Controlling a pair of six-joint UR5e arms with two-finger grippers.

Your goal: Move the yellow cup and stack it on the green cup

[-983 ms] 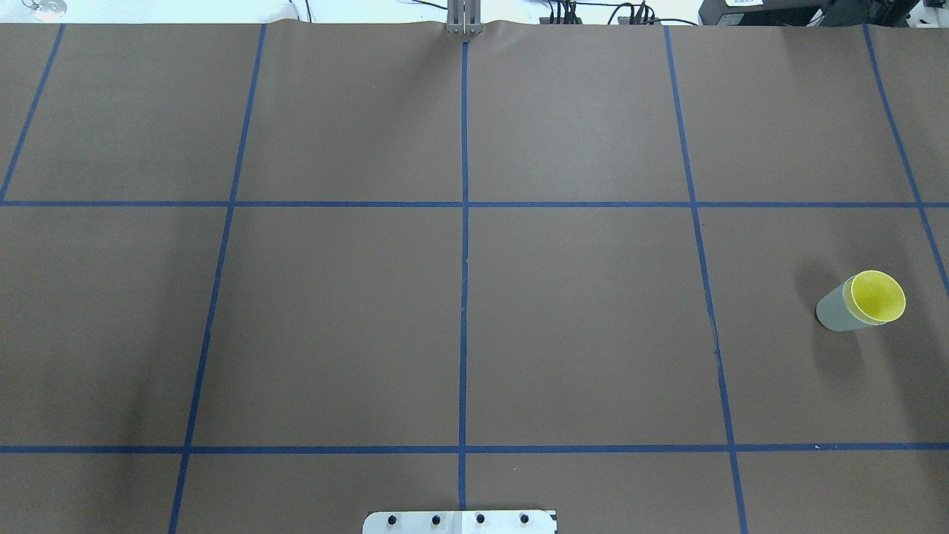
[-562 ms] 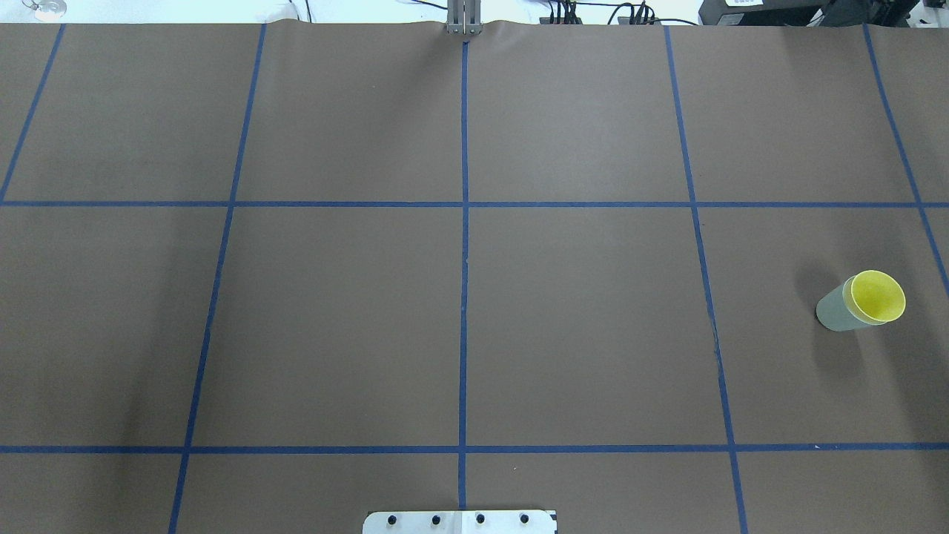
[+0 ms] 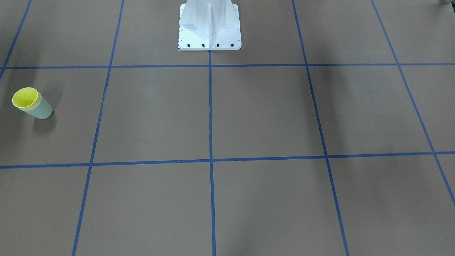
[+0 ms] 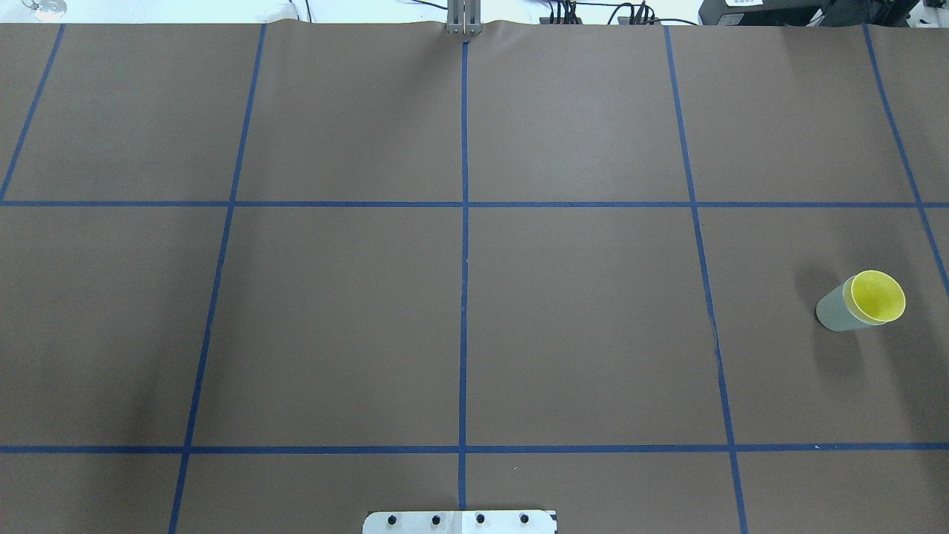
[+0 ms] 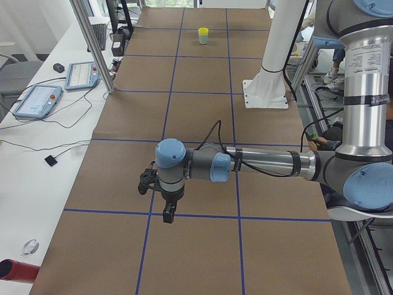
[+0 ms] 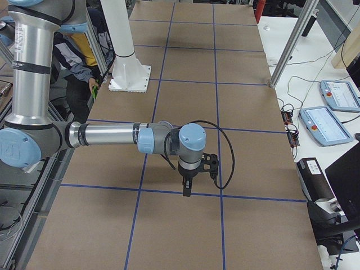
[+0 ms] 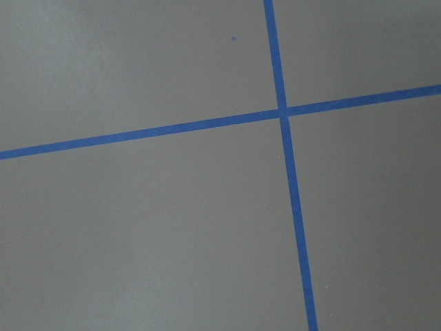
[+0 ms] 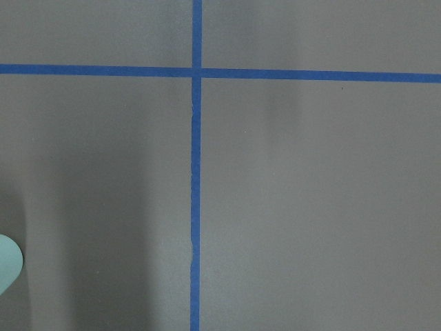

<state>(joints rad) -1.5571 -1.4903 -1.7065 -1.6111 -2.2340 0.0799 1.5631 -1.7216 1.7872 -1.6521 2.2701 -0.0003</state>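
We see the yellow cup [image 4: 878, 297] nested in the green cup [image 4: 834, 313] near the right edge of the worktop [image 4: 578, 319]; we cannot tell if the left gripper [image 5: 167, 215] or right gripper [image 6: 186, 189] is open, and a stray arm sweep could topple both.

Yellow cup [image 4: 878, 297] sits inside green cup [image 4: 832, 313]. The pair is on the desk [image 4: 578, 326] at the mid-right edge of the overhead frame, far left in the front-facing frame. My base plate [image 4: 460, 521] is bottom centre in overhead, well apart from the cups. My left end effector [image 5: 167, 215] hangs over the desk, lower centre of the exterior left frame. My right end effector [image 6: 186, 190] is lower centre of the exterior right frame. Green cup sliver at my right wrist frame's lower-left edge.
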